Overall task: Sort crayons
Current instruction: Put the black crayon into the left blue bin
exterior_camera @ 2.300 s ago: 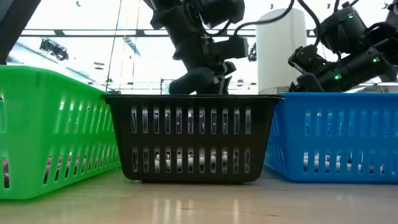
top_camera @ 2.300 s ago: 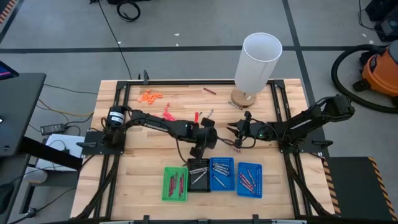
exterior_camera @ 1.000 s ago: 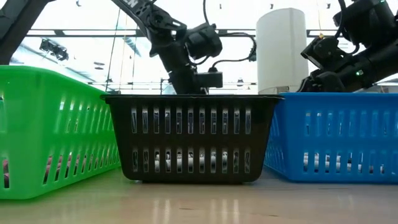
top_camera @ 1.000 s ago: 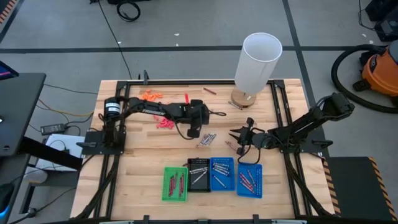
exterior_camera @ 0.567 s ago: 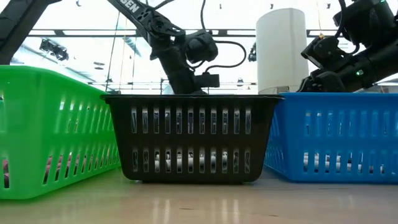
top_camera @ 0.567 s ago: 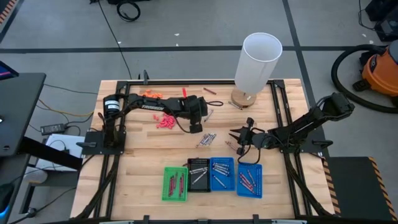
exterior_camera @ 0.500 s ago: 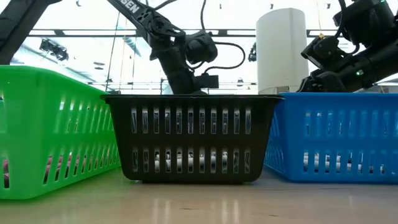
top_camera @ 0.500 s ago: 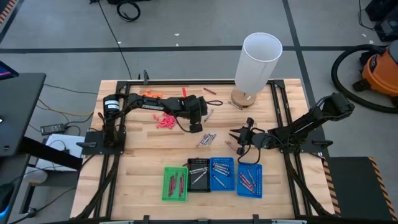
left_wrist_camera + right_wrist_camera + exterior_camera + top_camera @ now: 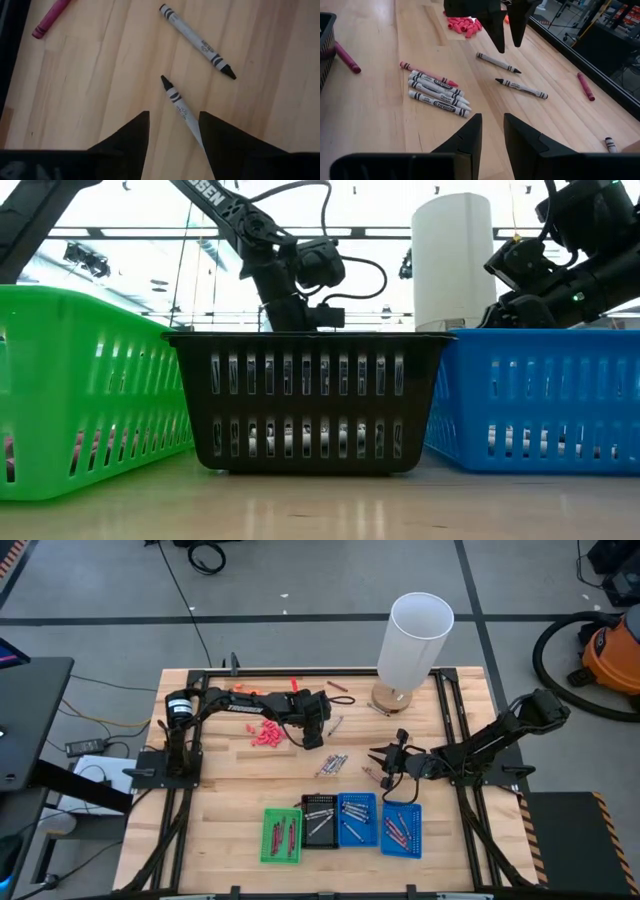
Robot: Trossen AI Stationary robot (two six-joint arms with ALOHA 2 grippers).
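Observation:
My left gripper (image 9: 318, 732) hangs open, fingers pointing down, over two silvery grey crayons on the far middle of the table. One grey crayon (image 9: 179, 104) lies between its fingertips and below them; I cannot tell that they touch it. The other grey crayon (image 9: 197, 42) lies just beyond. The right wrist view shows the left gripper (image 9: 507, 47) above the crayon (image 9: 495, 61). My right gripper (image 9: 385, 765) waits open and empty at the table's middle right. Several grey crayons and a red one lie in a bunch (image 9: 435, 90) (image 9: 335, 762).
Four small trays stand at the near edge, all holding crayons: green (image 9: 281, 835), black (image 9: 320, 820) and two blue (image 9: 357, 818) (image 9: 402, 828). A white cylinder (image 9: 415, 640) stands at the far right. Pink-red bits (image 9: 265, 733) and orange bits (image 9: 240, 692) lie far left. Single maroon crayons (image 9: 585, 86) (image 9: 345, 57) lie loose.
My left gripper has gone from the table's middle toward the far edge and now stands over the two grey crayons. My right arm has moved a little toward the near edge.

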